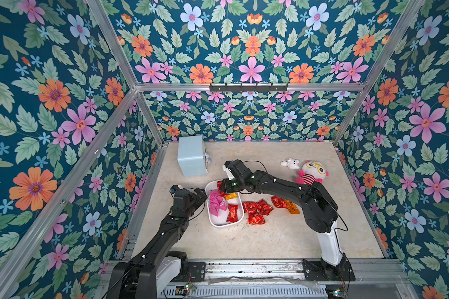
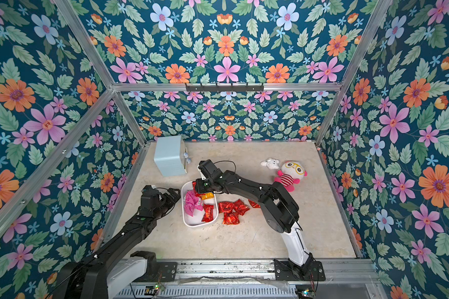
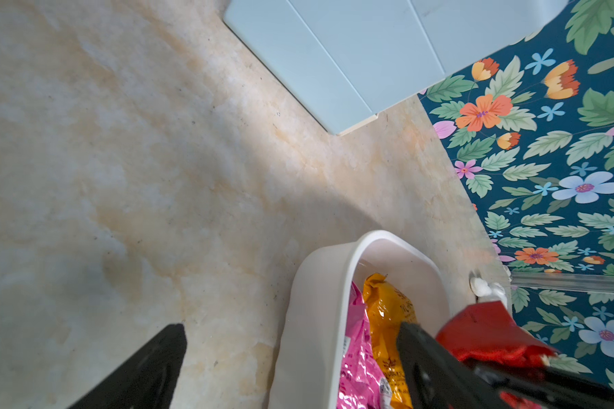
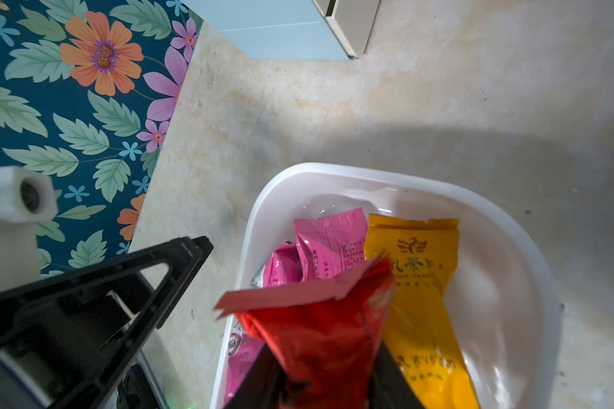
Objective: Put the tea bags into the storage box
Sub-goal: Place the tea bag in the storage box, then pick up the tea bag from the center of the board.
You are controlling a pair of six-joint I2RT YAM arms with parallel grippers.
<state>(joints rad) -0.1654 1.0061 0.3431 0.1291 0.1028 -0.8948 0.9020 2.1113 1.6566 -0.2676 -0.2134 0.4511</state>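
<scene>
One red tea bag [image 4: 319,329] hangs from the right gripper [image 4: 319,386], whose jaws are pinched on one end so the crinkled foil sticks out past the fingertips. Beneath it lies the storage box [image 4: 351,170], so letting go here should drop the bag inside rather than on the table. That is the likely reason for holding it low over this end.

Just below the gripper, a yellow sachet [image 4: 415,269] and pink sachets [image 4: 334,237] lie in the box. A second red sachet [image 1: 232,212] rests at the box's other end, back toward the arm bases.

Behind the gripper, beside and partly under its own arm, loose red bags [image 1: 257,209] lie clustered on the table [image 1: 270,240], close enough for short trips.

Across the box from it, the left gripper [image 1: 202,194] sits just beside the outer wall with its jaws spread and empty. It is probably parked clear of the drop.

Beyond both grippers stands a pale blue drawer box [image 1: 192,158], apart from the work.
</scene>
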